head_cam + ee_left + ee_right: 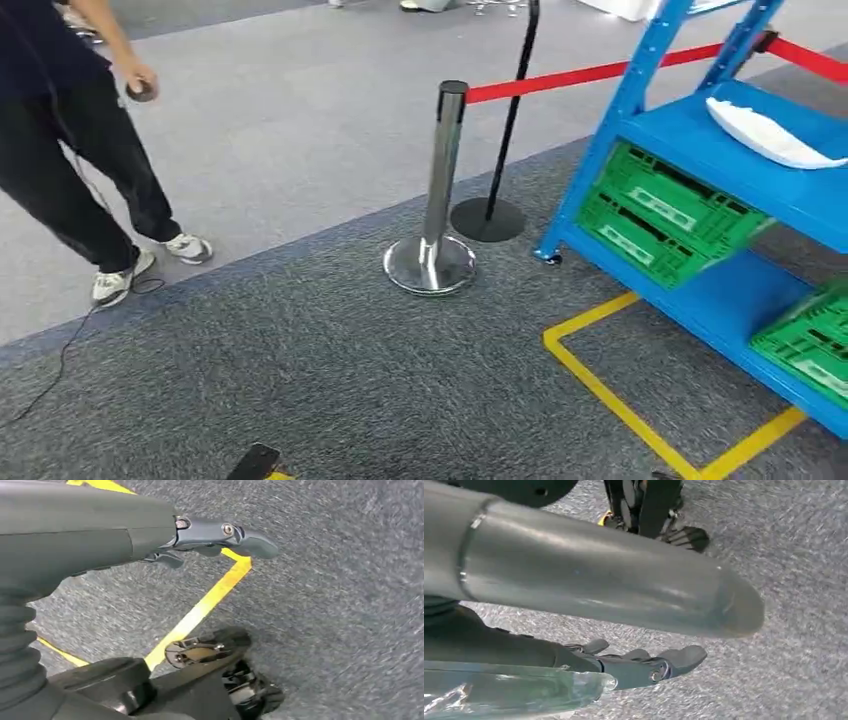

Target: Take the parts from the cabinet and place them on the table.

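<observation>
The floor is grey carpet (330, 380), darker near the robot and lighter further away, with yellow tape lines (610, 395) marking a box on it. At the left a person (70, 130) in dark clothes and white shoes stands on the lighter carpet and holds a small dark object. A thin cable (60, 350) runs from there across the floor. In the middle stands a chrome barrier post (437, 190), and a red belt (590, 72) goes from its top to the right. Behind it is a thin black stand (500, 150) with a round base.

At the right is the blue cabinet (700, 130), an open rack with shelves. A white part (770, 135) lies on the upper shelf. Lower down there are green crates (665, 212), two stacked on the lower shelf and another at the far right.

The left hand (210, 537) hangs over the carpet with the fingers stretched out and nothing between them. The right hand (644, 665) also hangs down with fingers extended; a blurred transparent shape lies near it in the right wrist view, and I cannot tell if the hand holds it.

In my judgement the task is at the beginning: the part is on its shelf, the table is not seen, and the robot must first approach the cabinet.
</observation>
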